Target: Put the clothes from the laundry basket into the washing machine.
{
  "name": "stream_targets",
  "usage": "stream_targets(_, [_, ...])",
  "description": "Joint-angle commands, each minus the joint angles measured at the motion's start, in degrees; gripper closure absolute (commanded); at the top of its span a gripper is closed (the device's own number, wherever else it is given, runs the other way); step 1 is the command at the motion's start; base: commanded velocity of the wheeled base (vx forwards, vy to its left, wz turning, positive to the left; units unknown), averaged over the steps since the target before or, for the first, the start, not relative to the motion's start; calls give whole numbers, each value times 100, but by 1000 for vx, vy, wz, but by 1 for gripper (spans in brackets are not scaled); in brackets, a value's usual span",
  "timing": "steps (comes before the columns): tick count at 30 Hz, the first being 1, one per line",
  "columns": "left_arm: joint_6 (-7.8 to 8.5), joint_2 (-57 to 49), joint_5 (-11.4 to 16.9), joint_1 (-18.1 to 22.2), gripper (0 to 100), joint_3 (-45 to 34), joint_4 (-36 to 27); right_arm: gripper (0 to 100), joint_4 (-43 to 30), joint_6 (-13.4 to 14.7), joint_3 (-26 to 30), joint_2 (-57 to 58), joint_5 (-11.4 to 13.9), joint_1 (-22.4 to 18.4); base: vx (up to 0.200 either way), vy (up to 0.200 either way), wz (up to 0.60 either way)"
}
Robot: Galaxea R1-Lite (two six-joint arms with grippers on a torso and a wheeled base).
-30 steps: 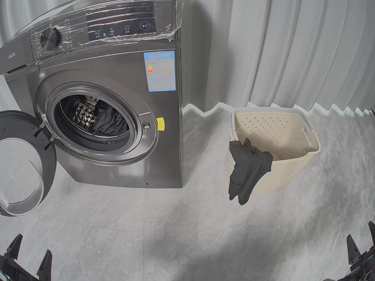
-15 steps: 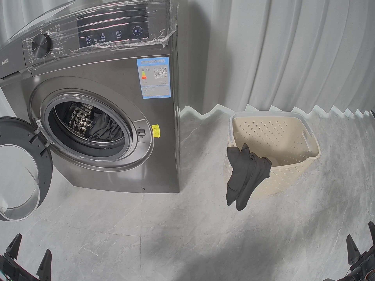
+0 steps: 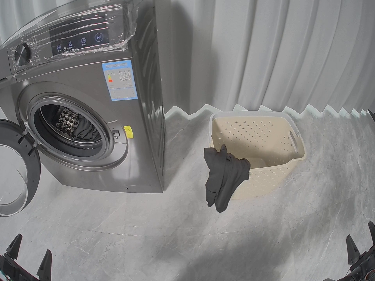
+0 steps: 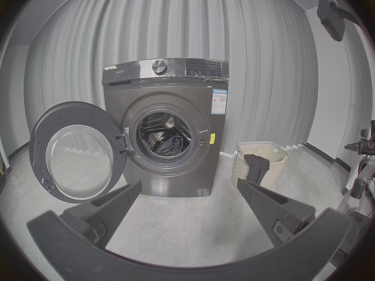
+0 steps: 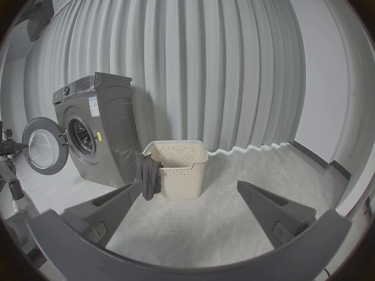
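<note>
Dark grey garment (image 3: 224,176): soft, creased, bunched into folds. Draped over the near left corner of the rim of the cream perforated laundry basket (image 3: 273,178), most of it hanging down the outside wall. Long axis vertical, lower end pointing at the grey floor (image 3: 175,235).
Basket: upright, to the right of the washing machine (image 3: 90,168), apart from it.
Round door (image 3: 31,176): swung wide open.
Head view: down onto the basket's inner walls.
Left wrist view: straight into the drum, with a second dark garment (image 4: 168,145) heaped at its bottom.
Left gripper (image 4: 188,184): fingers spread wide, nothing held.
Right gripper (image 5: 188,184): likewise spread wide, nothing held.
</note>
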State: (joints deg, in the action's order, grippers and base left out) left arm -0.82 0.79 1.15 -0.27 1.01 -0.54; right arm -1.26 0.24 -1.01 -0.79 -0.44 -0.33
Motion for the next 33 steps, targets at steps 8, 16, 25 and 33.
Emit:
stream_targets(8, [-85,-79,-9,-8,0,-92,1,0,3,11,48,62,-9,-2,75,0,0])
stream_targets(16, [-85,-79,-9,-8,0,-84,1,0,82,46,84,62,-79,-11,200,0,0])
stream_targets(25, [-94,-79,-9,-8,0,-92,1,0,90,64,84,62,-70,-2,22,0,0])
stream_targets(33, [-103,-79,-9,-8,0,-92,1,0,310,248,-1041,-536,141,42,0,0,0])
